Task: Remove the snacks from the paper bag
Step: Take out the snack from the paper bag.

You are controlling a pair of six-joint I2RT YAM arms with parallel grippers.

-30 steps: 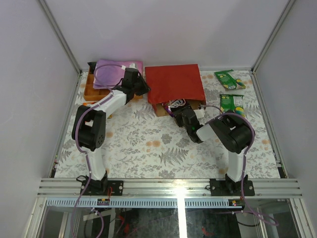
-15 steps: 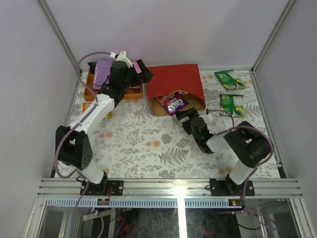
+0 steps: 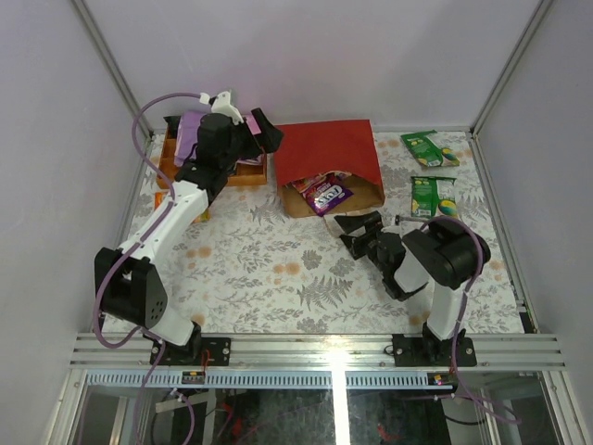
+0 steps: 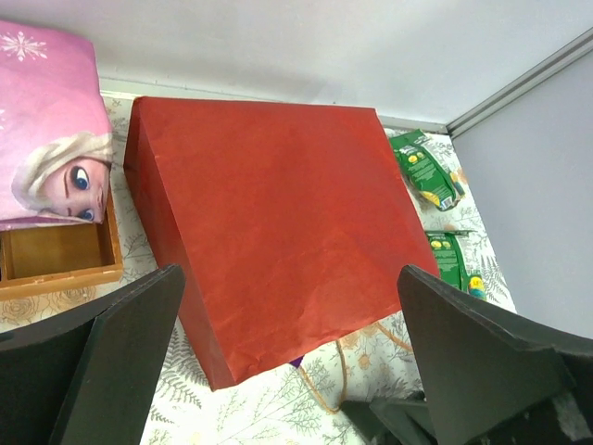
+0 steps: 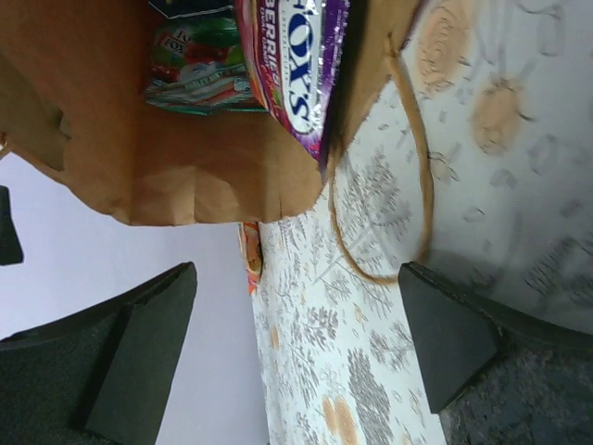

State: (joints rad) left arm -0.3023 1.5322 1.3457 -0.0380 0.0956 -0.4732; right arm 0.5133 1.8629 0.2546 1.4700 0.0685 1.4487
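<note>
Since the paper bag (image 3: 329, 158) lies on its side, red face up, I enter items by size. Left gripper (image 3: 268, 130): fingers spread, empty, bag below and ahead of them. Right gripper (image 3: 346, 230): fingers spread, holding nothing, bag mouth just ahead. Purple packet (image 5: 296, 65): jutting from the mouth, between my right fingers' line. Green packet (image 5: 199, 69): deeper inside. Handle loop (image 5: 424, 176): nearest the fingers. I would advance level, straddle the purple edge, and avoid the loop.

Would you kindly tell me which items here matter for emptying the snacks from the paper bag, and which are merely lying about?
Belong to the job: paper bag; purple packet at its mouth; far green packet and near green packet, both already out.
Just lying about: wooden box; pink cloth.
</note>
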